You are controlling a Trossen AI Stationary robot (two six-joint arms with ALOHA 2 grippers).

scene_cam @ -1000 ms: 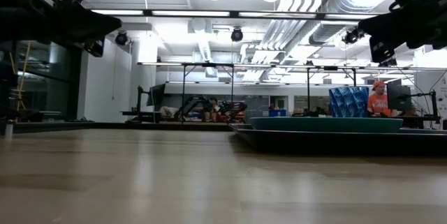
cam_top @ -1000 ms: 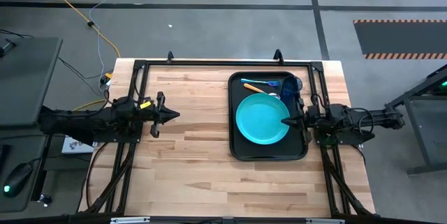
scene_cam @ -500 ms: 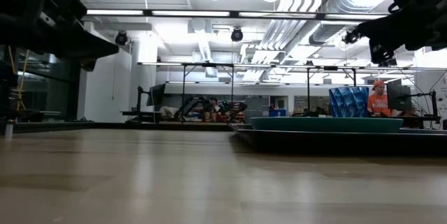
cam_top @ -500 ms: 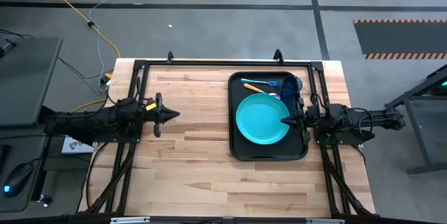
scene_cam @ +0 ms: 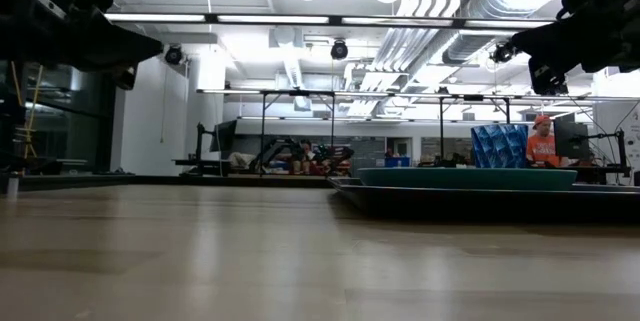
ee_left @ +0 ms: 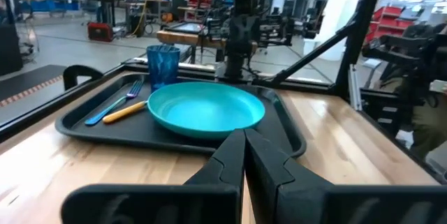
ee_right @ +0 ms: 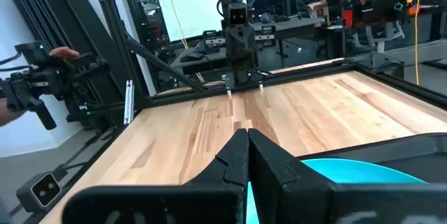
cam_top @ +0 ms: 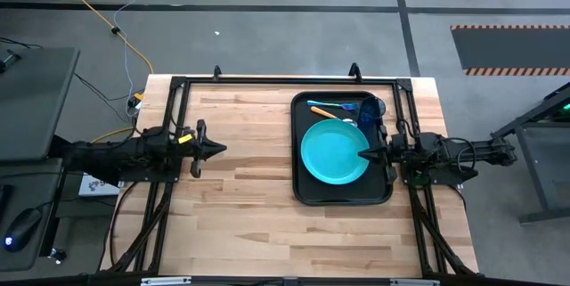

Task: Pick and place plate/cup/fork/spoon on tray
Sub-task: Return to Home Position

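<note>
From above, the left claw [cam_top: 214,149] hangs over bare table [cam_top: 249,188], its fingers pinched to a narrow point with nothing between them, and the tray [cam_top: 343,197] lies well ahead of it. The right claw [cam_top: 363,154] faces it from the other side, also pinched shut and empty, its tip over the near edge of the plate [cam_top: 331,152], which sits on the tray. The cup [cam_top: 372,109] stands in a tray corner just beside this claw's wrist, with the fork [cam_top: 344,106] and spoon [cam_top: 321,110] lying side by side next to it, beyond the plate's rim. From table height both arms sit high in the upper corners, well clear of the wood, and the plate shows as a low turquoise band on the tray under the right one; a person [scene_cam: 541,143] in orange is far back in the room. Through the left wrist camera the two fingers meet in a closed wedge, and straight ahead sits the tray with plate, spoon, fork and cup, the right arm behind them. Through the right wrist camera the fingers are likewise closed, a sliver of plate lies just below them, and the left arm faces back across the table.
</note>
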